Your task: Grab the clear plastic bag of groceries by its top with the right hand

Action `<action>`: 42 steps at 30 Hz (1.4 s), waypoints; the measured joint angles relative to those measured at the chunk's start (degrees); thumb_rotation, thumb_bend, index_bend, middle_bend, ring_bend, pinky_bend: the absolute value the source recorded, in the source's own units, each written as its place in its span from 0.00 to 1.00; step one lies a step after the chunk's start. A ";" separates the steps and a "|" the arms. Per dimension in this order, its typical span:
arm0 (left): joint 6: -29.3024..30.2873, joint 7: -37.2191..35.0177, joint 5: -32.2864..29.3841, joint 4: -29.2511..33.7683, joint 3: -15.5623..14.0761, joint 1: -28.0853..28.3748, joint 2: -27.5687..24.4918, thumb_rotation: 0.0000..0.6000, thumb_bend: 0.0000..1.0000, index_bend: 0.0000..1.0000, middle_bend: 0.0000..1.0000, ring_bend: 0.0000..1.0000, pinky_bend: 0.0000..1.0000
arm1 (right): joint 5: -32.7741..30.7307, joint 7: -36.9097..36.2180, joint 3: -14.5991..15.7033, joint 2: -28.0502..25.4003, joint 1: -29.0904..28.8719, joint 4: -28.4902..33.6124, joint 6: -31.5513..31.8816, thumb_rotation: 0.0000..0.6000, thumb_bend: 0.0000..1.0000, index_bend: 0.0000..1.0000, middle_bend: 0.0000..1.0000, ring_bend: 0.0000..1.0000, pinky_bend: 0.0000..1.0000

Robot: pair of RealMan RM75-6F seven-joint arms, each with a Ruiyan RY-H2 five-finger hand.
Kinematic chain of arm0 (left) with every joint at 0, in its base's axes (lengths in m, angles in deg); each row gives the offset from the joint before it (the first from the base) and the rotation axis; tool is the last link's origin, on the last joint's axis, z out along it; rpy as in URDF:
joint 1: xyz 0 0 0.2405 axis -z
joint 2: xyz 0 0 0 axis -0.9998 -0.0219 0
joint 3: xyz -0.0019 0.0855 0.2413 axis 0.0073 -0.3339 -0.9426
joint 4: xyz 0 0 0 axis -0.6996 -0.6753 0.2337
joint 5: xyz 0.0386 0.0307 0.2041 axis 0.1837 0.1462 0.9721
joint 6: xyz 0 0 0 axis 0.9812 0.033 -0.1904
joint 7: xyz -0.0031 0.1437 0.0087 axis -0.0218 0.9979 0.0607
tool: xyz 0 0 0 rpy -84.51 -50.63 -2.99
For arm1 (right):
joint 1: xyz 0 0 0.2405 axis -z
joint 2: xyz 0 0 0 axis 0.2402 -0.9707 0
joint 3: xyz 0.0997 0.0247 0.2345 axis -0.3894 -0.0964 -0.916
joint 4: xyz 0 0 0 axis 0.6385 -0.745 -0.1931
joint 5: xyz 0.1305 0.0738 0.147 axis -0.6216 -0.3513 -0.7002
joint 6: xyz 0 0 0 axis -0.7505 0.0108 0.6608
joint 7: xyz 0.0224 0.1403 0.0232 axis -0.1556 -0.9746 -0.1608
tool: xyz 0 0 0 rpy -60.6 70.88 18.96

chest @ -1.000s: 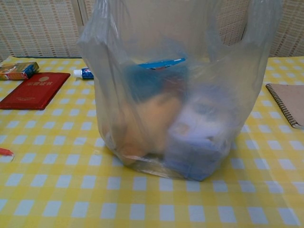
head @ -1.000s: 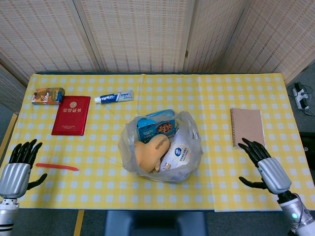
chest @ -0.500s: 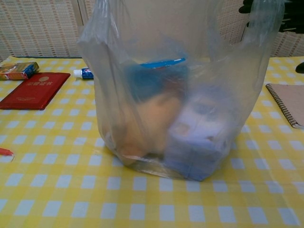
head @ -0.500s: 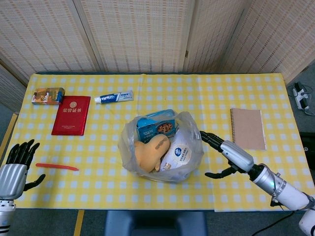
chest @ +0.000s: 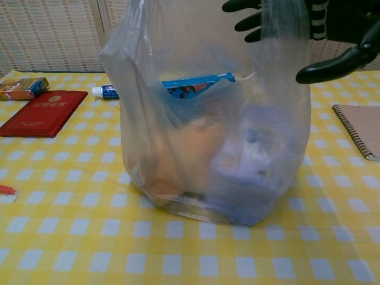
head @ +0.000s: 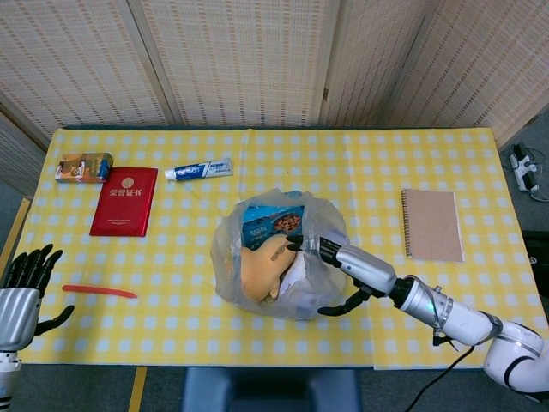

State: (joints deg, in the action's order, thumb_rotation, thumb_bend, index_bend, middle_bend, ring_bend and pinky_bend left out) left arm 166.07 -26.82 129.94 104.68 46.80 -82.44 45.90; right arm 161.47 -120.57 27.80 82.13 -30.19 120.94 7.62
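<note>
a red booklet [head: 125,201], small colourful box [head: 84,166] and toothpaste tube [head: 199,169] lie far left of the right hand. a red pen [head: 99,291] lies near the left hand. a brown spiral notebook [head: 431,224] lies just right of the right hand.

The bag [head: 279,257] stands at the middle of the desk [head: 369,172], toward its front edge, with a box [head: 273,221], a pouch [head: 260,268] and other packs inside. The right hand [head: 339,257] reaches over the bag's top from the right. The notebook [head: 431,224] lies toward the right edge. At the back left corner lie a carton [head: 83,166], a booklet [head: 125,201] and a tube [head: 199,169]. A stick [head: 99,291] lies near the front left corner, the left hand [head: 24,287] beside it.
</note>
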 measured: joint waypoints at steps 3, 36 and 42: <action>0.29 -0.39 0.07 0.00 0.01 -0.16 -0.21 1.00 0.23 0.02 0.05 0.04 0.00 | -0.58 -1.31 0.03 1.62 -1.54 -0.92 -0.77 1.00 0.25 0.00 0.00 0.00 0.00; 3.65 -3.06 0.66 -1.08 -0.27 -2.89 -1.58 1.00 0.23 0.03 0.07 0.06 0.03 | -1.26 -21.24 2.32 18.01 -13.60 -17.37 3.43 1.00 0.25 0.00 0.00 0.00 0.00; 4.21 -3.27 0.90 -1.22 -0.38 -3.32 -1.54 1.00 0.23 0.03 0.08 0.06 0.04 | -2.00 -22.79 2.65 18.52 -14.79 -17.93 3.52 1.00 0.25 0.00 0.00 0.00 0.00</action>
State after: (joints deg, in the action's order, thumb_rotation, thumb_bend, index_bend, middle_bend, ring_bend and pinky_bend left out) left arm 170.28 -30.09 130.84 103.46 46.43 -85.76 44.36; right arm 159.47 -143.36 30.45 100.65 -44.98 103.01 11.14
